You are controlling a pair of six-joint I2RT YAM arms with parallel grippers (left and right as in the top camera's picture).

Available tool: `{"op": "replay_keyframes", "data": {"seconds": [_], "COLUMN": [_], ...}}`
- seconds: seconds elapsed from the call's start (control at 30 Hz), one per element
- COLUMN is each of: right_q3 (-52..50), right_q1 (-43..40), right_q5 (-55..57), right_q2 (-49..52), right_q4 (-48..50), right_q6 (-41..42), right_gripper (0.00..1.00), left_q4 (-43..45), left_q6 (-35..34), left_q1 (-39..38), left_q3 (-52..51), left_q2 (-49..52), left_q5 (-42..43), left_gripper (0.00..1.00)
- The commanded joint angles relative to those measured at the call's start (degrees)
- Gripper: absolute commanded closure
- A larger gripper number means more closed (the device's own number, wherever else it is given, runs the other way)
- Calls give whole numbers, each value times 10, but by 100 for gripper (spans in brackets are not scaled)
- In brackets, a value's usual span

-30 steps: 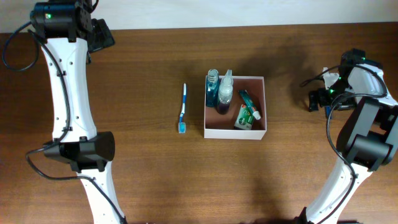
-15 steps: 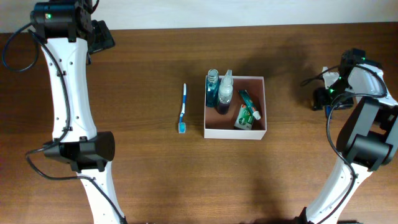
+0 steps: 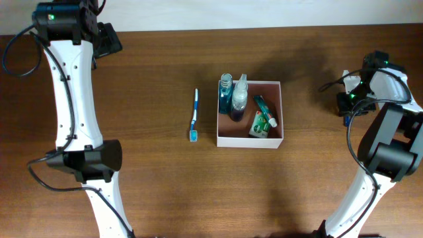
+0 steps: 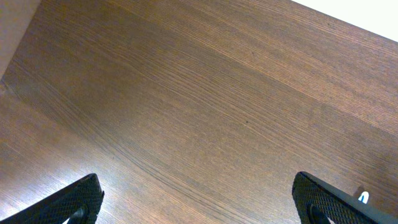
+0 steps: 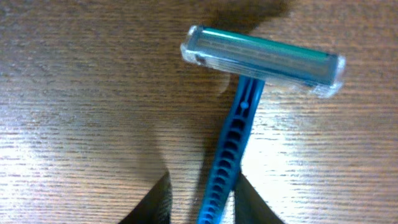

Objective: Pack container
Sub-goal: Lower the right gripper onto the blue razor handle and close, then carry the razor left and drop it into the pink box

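The container point(image 3: 250, 141), a white-walled square box with a pinkish-brown floor, sits at table centre and holds two bottles point(image 3: 227, 94) and a green tube point(image 3: 263, 112). A blue disposable razor point(image 5: 264, 59) lies flat on the wood at the far right. My right gripper point(image 5: 204, 182) straddles its handle with the jaws drawn narrow. One finger point(image 5: 244, 190) touches the handle, and a slim gap shows at the other. In the overhead view that gripper point(image 3: 345, 106) is low over the table. My left gripper point(image 4: 199, 200) hangs wide open over bare wood at the far left corner.
A blue and white toothbrush point(image 3: 194, 116) lies lengthwise on the table left of the container. The table's back edge meets a pale wall point(image 4: 18, 25) near my left gripper. My two white arms stand along the left and right sides.
My right gripper's jaws have drawn in from wide open to narrow around the razor handle. The left arm, container and toothbrush have not moved.
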Motion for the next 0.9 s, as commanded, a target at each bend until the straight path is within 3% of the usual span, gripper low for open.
{"op": "replay_keyframes", "data": {"seconds": [0.0, 0.4, 0.67, 0.87], "right_q3": [2, 4, 33, 134], "right_q1": [-4, -4, -4, -2], "right_q5": [-4, -4, -4, -53], "right_q2": [11, 11, 10, 10], "right_q4": [2, 2, -25, -105], "right_q6": [4, 20, 51, 80], "right_gripper": [79, 96, 96, 96], "left_q4": [-2, -2, -2, 0], "left_q6": [-5, -5, -5, -5], "left_q1": [3, 3, 3, 3], "left_q3": [-3, -3, -3, -3], "left_q2": [2, 2, 2, 2], "left_q5": [0, 0, 0, 0], "left_gripper": [1, 1, 1, 1]}}
